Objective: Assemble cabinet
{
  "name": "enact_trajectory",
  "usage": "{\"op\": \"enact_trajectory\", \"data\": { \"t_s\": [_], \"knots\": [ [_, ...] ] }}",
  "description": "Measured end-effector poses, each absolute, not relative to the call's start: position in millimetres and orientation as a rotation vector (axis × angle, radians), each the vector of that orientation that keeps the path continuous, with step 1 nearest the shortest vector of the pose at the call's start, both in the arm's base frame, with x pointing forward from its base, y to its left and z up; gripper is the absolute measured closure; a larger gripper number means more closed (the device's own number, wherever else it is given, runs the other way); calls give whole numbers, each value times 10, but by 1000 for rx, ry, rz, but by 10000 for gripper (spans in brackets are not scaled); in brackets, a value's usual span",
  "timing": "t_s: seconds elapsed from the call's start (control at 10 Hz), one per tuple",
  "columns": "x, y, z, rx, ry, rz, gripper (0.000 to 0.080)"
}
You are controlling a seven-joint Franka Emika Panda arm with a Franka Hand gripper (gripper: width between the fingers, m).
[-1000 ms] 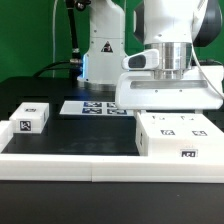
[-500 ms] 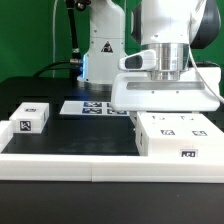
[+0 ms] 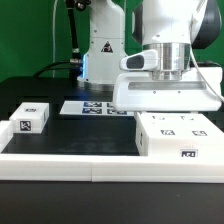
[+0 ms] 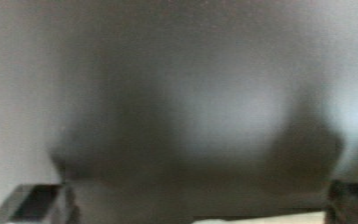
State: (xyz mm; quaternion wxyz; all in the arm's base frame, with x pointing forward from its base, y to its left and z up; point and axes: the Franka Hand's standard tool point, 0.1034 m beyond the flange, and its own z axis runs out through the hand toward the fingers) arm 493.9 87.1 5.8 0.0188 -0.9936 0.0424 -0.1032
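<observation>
The cabinet body (image 3: 180, 138), a large white box with square tags on its top and front, lies at the exterior view's right. My gripper (image 3: 168, 72) hangs over it, still open and not yet holding anything. The fingertips are hidden behind the cabinet body in the exterior view. In the wrist view a blurred grey surface fills the picture between my two dark fingers (image 4: 30, 203). A small white tagged block (image 3: 32, 116) stands at the left.
The marker board (image 3: 93, 107) lies flat on the black table behind the middle. A long low white border rail (image 3: 70, 165) runs along the front edge. The robot base (image 3: 103, 45) stands at the back.
My gripper has hardly moved over the cabinet body. The block and body have not moved.
</observation>
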Motion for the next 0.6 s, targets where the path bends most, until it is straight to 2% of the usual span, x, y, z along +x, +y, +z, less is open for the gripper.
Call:
{"op": "enact_trajectory", "data": {
  "t_s": [0.2,0.3,0.4,0.5,0.6],
  "knots": [
    [4930,864,56,-3085,132,-328,399],
    [4930,865,56,-3085,132,-328,581],
    [4928,864,55,-3085,132,-327,581],
    [4928,865,54,-3085,132,-327,618],
    [4928,865,55,-3085,132,-327,760]
  ]
}}
